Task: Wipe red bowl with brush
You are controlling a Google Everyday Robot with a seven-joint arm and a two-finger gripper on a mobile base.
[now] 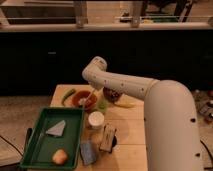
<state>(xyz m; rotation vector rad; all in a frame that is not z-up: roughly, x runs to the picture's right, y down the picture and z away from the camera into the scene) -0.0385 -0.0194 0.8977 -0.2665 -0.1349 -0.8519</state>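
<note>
The red bowl [81, 100] sits at the table's back left, beside a green pepper. My gripper [96, 90] hangs just above the bowl's right rim, at the end of the white arm that comes in from the right. It is shut on the brush [89, 97], whose thin pale handle slants down to the left. The whitish bristle head rests inside the bowl.
A dark maroon bowl [113, 95] and a yellow banana [124, 105] lie right of the gripper. In front are a white cup [95, 119], a tan block [107, 137] and a blue sponge [88, 152]. A green tray [35, 145] holds a grey cloth and an orange fruit.
</note>
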